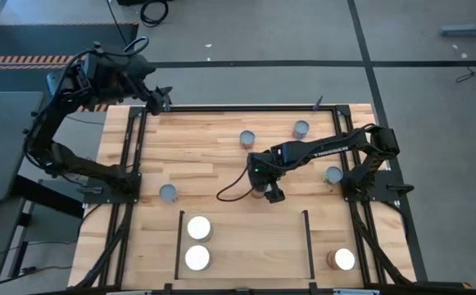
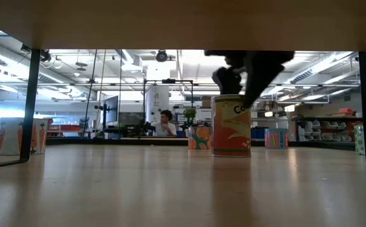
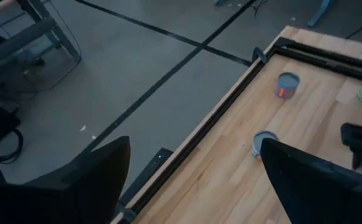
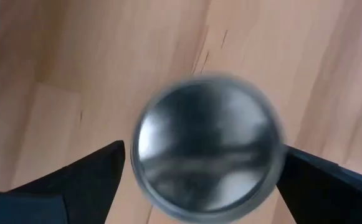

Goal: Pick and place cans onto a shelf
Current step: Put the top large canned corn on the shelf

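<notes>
- The right gripper (image 1: pixel 264 190) is spread around a grey-topped can (image 4: pixel 207 146) at the table's middle, 1 finger on each side, apparently for a grasp.
- The shelf (image 1: pixel 246 246), at the near edge, carries 2 white-topped cans (image 1: pixel 198 228).
- The left gripper (image 1: pixel 162 98) is parked, fingers spread, beyond the far-left corner.
</notes>
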### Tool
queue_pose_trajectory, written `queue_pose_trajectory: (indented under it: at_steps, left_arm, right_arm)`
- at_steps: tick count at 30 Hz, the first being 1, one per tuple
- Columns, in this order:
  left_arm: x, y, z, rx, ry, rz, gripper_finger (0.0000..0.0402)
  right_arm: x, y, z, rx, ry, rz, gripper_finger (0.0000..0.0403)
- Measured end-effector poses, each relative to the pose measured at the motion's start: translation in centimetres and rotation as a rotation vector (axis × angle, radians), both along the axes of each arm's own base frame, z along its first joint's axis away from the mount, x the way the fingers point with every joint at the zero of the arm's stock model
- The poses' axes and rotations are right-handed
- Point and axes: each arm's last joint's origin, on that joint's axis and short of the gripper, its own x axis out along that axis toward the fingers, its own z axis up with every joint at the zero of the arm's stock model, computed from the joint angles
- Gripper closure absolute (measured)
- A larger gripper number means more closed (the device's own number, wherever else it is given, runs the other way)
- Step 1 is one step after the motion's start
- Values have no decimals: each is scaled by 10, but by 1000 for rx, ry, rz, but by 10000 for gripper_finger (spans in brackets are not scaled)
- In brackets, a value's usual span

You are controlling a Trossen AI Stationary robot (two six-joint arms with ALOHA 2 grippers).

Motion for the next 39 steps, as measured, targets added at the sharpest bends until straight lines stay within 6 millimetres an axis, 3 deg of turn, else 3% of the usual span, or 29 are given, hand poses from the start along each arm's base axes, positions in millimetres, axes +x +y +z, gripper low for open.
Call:
queue_pose_trajectory:
  at_steps: [5,14,18,23,27,30,35,39]
  left_arm:
    - [0,0,0,6,4,-3,38]
    - [0,0,0,10,6,-5,38]
    - [0,0,0,10,6,-5,38]
    - [0,0,0,10,6,-4,38]
    - [0,0,0,10,5,-4,37]
    - [0,0,0,10,5,-5,37]
    - [0,0,0,10,6,-4,37]
    - [0,0,0,9,6,-5,37]
  right_arm:
    - [-2,-2,-11,-11,-15,-15,25]
    - [5,-2,-3,-19,-65,-82,89]
    - [13,0,29,1,-69,-168,91]
    - [28,9,102,98,-227,-371,91]
    - [28,40,149,246,-335,-423,91]
    - [18,70,166,311,-306,-442,91]
    - [3,123,177,358,-339,-460,91]
    - [12,157,168,426,-375,-475,91]
